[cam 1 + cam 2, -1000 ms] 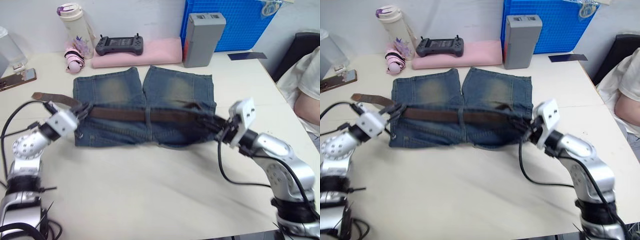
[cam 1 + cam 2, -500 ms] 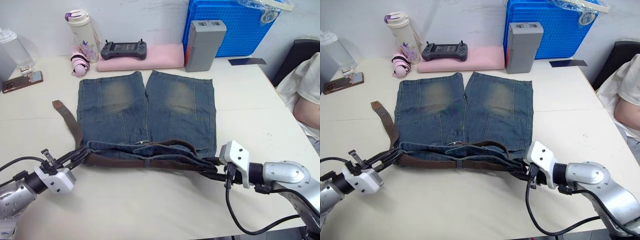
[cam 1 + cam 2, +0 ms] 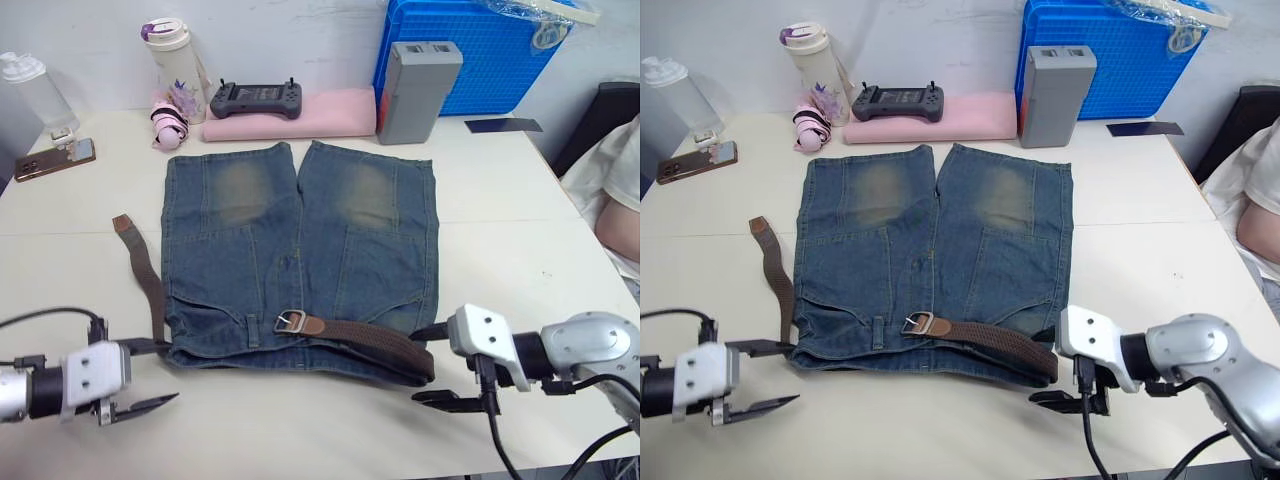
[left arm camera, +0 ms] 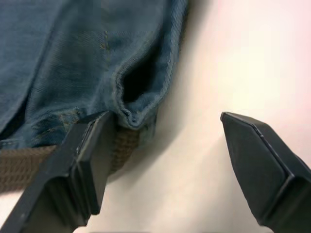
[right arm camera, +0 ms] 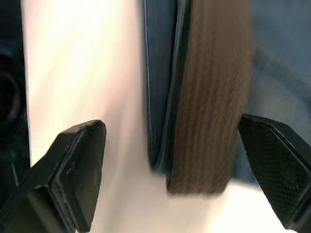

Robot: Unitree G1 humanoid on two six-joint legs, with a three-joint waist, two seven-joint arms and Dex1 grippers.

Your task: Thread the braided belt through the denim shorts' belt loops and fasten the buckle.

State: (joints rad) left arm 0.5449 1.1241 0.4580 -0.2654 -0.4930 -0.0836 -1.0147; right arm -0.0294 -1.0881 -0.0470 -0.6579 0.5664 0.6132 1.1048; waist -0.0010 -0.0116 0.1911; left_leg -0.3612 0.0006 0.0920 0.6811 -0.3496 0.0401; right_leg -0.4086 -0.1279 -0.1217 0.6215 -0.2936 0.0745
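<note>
Shorts (image 3: 300, 250) of faded denim lie flat on the table (image 3: 300, 430), waistband nearest the robot. Braided belt (image 3: 370, 340) runs along the waistband, buckle (image 3: 290, 322) at centre, tan tip (image 3: 124, 224) trailing left. Left gripper (image 3: 140, 375) and right gripper (image 3: 440, 365) both spread open, empty, beside the waistband corners.

Free room: bare cream tabletop (image 3: 300, 420) along the near edge, between the two open-fingered grippers, left (image 3: 140, 375) and right (image 3: 440, 365); also bare strips to either side of the faded blue denim shorts (image 3: 300, 250).
Obstacles, far edge: white lidded bottle (image 3: 172, 55), dark handheld controller (image 3: 256, 98) on pink folded cloth (image 3: 330, 105), grey rectangular box (image 3: 418, 78), blue plastic crate (image 3: 470, 50).
Left side: clear plastic bottle (image 3: 30, 92), phone (image 3: 55, 160), and the dark-brown braided belt (image 3: 150, 275) trailing off the shorts.
</note>
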